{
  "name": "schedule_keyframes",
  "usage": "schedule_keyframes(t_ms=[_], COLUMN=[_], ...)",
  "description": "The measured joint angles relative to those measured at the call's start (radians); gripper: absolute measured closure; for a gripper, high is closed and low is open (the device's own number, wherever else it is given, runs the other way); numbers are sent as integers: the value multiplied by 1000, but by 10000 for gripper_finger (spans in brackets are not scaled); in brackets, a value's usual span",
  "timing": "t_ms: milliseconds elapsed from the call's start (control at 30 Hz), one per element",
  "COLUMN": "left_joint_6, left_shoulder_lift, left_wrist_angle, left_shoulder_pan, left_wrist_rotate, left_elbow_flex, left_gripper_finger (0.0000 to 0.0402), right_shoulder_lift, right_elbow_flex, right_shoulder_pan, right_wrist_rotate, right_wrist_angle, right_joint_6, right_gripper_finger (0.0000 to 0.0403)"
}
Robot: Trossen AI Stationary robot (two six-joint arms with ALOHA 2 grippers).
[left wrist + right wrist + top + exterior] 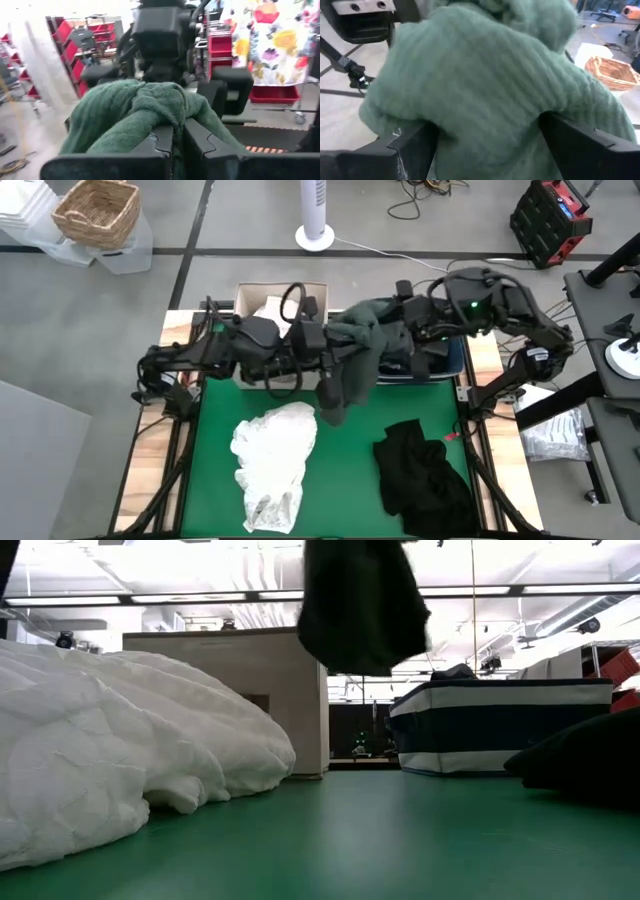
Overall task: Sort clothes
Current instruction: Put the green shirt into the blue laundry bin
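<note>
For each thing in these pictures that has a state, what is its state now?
Dark green garment: lifted off the table, held by the left pincer.
Left pincer: shut on the garment.
Right pincer: open around the garment.
White garment: lying crumpled on the mat.
Black garment: lying in a heap.

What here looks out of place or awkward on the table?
The dark green garment hangs in the air, held by the left arm above the green mat. The left gripper is shut on it. The white garment and black garment lie crumpled, unsorted.
</note>
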Motion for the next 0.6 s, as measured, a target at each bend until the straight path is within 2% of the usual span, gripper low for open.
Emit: schedule_keyframes(t_ms=[200,367,467,600], left_joint_6=[11,11,9,5], left_shoulder_lift=[29,33,32,32], left_wrist_angle=[50,59,60,62], left_shoulder_pan=[5,5,5,5], left_wrist_rotate=[36,56,55,52], left_elbow_flex=[1,2,2,2], left_gripper_finger=[401,401,401,401], right_shoulder_lift=[42,69,79,86], right_elbow_flex=[0,0,0,0], right_shoulder_pan=[21,26,26,31], right_wrist_rotate=[-73,-126,-133,-133], right_wrist_angle=[36,78,85,120], right_joint_6=[-12,-14,-35,-60], right_gripper_finger=[71,99,155,280])
